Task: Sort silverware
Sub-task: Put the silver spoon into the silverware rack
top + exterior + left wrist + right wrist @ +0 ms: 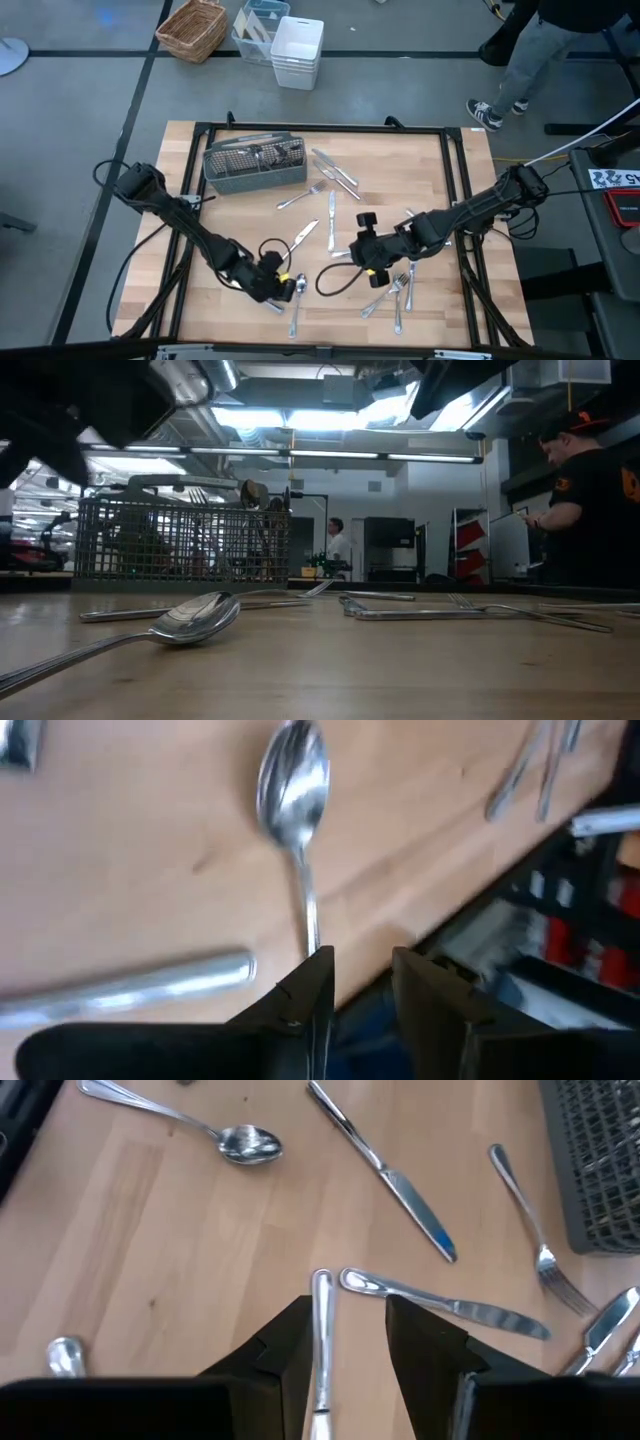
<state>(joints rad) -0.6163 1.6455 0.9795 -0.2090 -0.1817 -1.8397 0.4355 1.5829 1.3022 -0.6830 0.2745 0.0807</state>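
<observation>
Steel silverware (pixel 331 215) lies scattered over the table's middle and front edge, some already standing in the mesh caddy (pixel 255 164).
You have the left gripper (pixel 283 290) low near the front edge, jaws narrowly parted above a spoon, and the right gripper (pixel 345 1342) higher over the table, parted likewise (both empty). Each piece is slim, stiff, shiny and slippery; grip mid-handle.
</observation>
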